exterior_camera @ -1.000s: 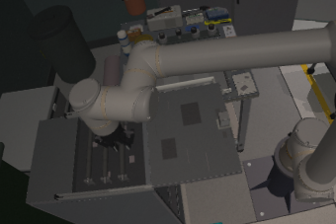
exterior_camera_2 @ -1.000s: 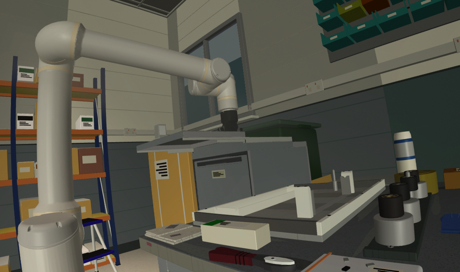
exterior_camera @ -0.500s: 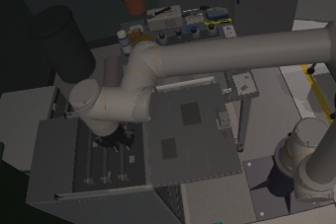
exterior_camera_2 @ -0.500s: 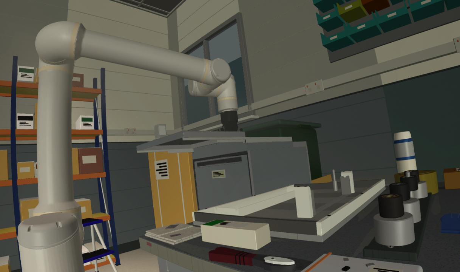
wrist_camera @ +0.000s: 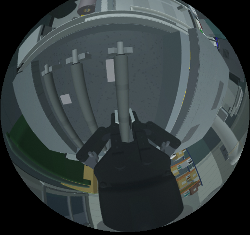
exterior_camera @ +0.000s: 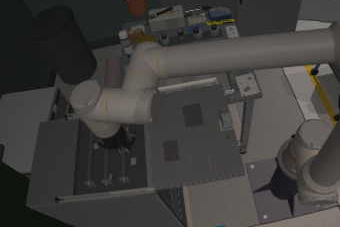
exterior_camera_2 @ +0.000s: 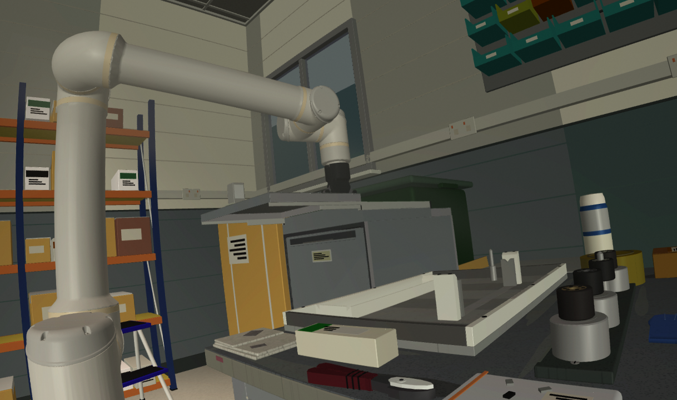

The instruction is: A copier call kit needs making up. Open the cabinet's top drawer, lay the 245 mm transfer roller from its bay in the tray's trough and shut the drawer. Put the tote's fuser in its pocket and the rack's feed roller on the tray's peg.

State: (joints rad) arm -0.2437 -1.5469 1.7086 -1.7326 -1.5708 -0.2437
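Observation:
The transfer roller (wrist_camera: 121, 86), a grey rod with a thin shaft at each end, lies in the rightmost bay of the open top drawer (exterior_camera: 107, 160), and two more rollers (wrist_camera: 80, 91) lie in the bays to its left. The drawer stands pulled out from the grey cabinet (exterior_camera_2: 361, 244). On the bench the white-rimmed tray (exterior_camera_2: 430, 303) holds a long trough, a pocket and an upright peg (exterior_camera_2: 491, 266). Black feed rollers (exterior_camera_2: 575, 301) stand on the rack at the right. My gripper (wrist_camera: 123, 127) reaches down into the drawer and is closed around the rightmost roller near its middle.
Behind the cabinet stands a dark green bin (exterior_camera_2: 420, 199) under a window. Orange shelving (exterior_camera_2: 57, 199) fills the left wall. A cream box (exterior_camera_2: 346, 343) and a red-handled tool (exterior_camera_2: 351, 376) lie on the bench's front edge.

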